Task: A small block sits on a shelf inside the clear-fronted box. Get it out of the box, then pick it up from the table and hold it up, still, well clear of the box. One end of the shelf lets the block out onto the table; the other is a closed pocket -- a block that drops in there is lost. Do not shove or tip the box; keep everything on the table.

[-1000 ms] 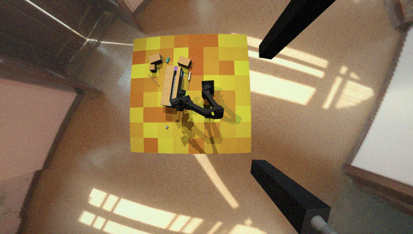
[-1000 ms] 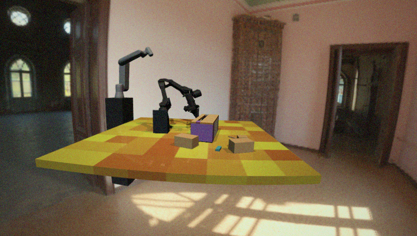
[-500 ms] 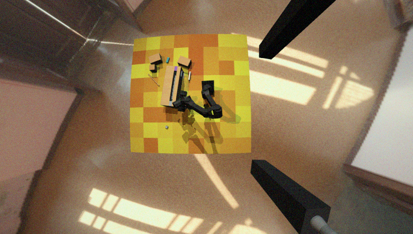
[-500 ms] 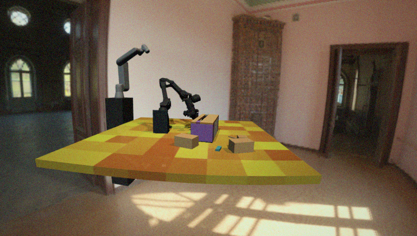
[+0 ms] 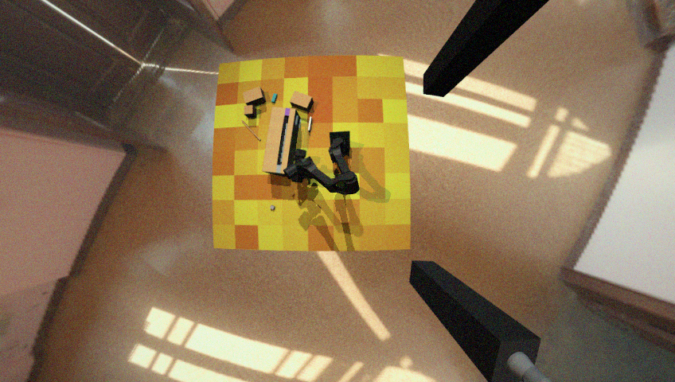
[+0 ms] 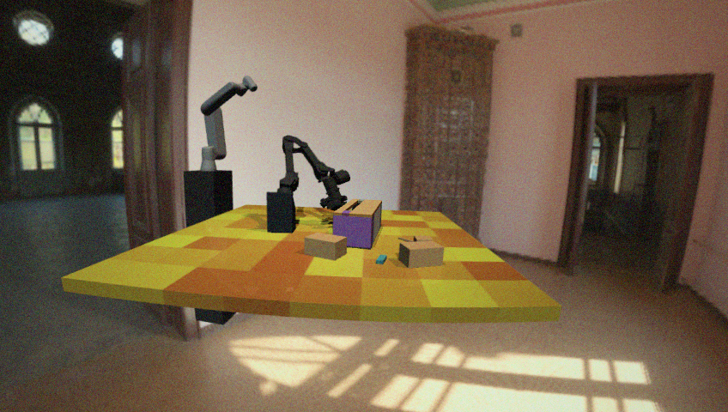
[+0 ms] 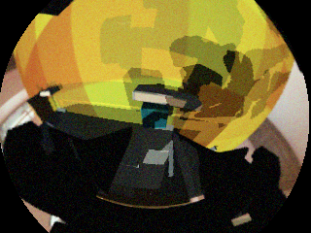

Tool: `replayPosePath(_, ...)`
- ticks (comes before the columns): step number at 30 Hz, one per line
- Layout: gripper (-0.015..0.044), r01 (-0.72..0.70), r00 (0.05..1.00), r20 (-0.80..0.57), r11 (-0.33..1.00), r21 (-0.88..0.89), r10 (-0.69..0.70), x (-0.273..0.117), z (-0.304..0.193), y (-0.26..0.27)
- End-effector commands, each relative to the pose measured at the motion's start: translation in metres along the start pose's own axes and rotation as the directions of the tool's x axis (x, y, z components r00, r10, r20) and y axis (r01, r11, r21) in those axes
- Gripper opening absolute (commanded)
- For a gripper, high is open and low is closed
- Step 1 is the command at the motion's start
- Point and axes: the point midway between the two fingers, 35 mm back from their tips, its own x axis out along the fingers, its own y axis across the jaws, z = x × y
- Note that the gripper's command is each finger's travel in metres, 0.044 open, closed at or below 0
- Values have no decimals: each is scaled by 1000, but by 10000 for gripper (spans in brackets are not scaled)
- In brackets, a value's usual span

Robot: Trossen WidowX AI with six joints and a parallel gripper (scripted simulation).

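The box [image 5: 273, 142] [image 6: 352, 232] stands on the table, with a tan slotted top and a purple far end. My gripper [image 7: 154, 132] is open, its fingers apart at the bottom of the wrist view. In the top and exterior views it is down by the box's end opposite the purple one; its fingertips are hard to make out there. A teal patch [image 7: 155, 116] shows just beyond the fingertips under a pale-edged strip. A light grey patch [image 7: 155, 156] shows between the fingers, against dark surfaces. I cannot tell which patch, if either, is the small block.
Tan blocks [image 5: 253, 95] [image 5: 302, 100] [image 6: 421, 253] and a loose teal piece [image 5: 274, 98] [image 6: 380, 259] lie past the purple end. A thin stick [image 5: 251, 130] and a white piece [image 5: 310, 123] flank the box. A small grey piece [image 5: 272, 208] lies beyond the gripper's end.
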Motion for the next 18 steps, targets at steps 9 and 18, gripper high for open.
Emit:
replayPosePath(9,285,-6,1000,5,1000,11,6,19,11,2)
replayPosePath(18,259,-4,1000,5,1000,12,4,27,17,2)
